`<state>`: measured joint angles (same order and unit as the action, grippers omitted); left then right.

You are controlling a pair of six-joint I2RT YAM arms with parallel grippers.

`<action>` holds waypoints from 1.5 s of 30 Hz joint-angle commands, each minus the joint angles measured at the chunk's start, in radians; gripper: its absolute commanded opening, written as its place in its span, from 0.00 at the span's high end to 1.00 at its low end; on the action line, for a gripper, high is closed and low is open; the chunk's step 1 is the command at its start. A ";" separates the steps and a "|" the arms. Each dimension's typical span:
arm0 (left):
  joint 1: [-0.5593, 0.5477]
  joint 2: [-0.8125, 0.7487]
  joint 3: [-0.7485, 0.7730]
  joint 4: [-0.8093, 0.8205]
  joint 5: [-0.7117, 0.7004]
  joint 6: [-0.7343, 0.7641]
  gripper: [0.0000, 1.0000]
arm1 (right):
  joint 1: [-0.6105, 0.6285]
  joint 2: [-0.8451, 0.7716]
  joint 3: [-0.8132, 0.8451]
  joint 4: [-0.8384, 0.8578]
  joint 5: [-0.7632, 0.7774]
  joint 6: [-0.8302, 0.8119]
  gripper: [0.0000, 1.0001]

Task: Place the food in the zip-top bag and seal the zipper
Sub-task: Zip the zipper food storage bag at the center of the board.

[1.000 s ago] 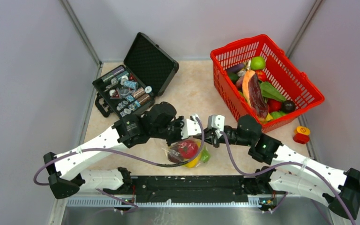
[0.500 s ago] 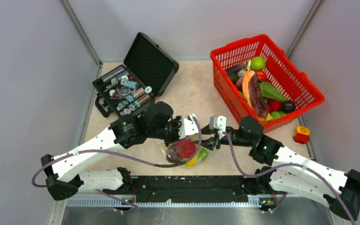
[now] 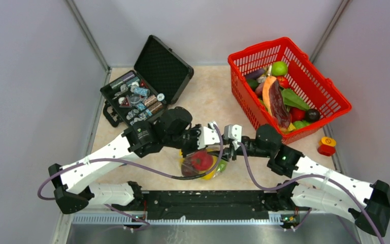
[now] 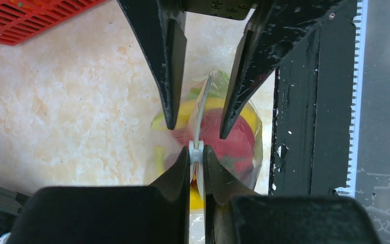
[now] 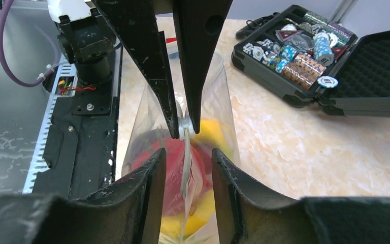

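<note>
Right jaws have opened off the zipper [image 4: 199, 114].
Left jaws pinch the strip tight; right jaws straddle it half-wide, holding nothing. The zip-top bag [image 5: 142, 122], food [image 4: 233, 145] inside, sits below both. Sealing step: next, probably re-pinch and slide along it.

A beige marbled table [image 3: 208, 101] carries a red basket [image 3: 246, 104]. Well to the left of the basket lies an open black case [image 3: 163, 68]. Just right of the basket's near corner sits a small red-and-yellow button [image 3: 327, 146] (close to the table's edge), and nearer than the basket, to its left, rests a clear bag [image 3: 203, 163].
</note>
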<state>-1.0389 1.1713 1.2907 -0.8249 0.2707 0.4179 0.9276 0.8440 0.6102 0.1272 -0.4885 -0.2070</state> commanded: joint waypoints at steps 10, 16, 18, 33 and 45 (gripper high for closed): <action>0.005 -0.001 0.041 -0.001 0.000 -0.011 1.00 | 0.010 -0.008 0.041 0.038 -0.019 0.013 0.94; 0.004 -0.006 0.039 0.001 -0.008 -0.011 1.00 | 0.011 -0.010 0.041 0.043 -0.028 0.015 1.00; 0.004 -0.009 0.028 -0.002 -0.023 -0.011 1.00 | 0.011 -0.012 0.041 0.038 -0.012 0.017 1.00; 0.007 -0.167 -0.109 -0.030 -0.220 -0.014 1.00 | 0.010 -0.077 -0.016 0.047 0.103 0.035 1.00; 0.007 -0.237 -0.140 -0.025 -0.283 -0.042 1.00 | 0.010 -0.093 -0.038 0.066 0.147 0.055 1.00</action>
<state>-1.0386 0.9672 1.1496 -0.8516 0.0422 0.3969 0.9340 0.7765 0.5739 0.1413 -0.3740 -0.1699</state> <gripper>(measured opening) 0.089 0.006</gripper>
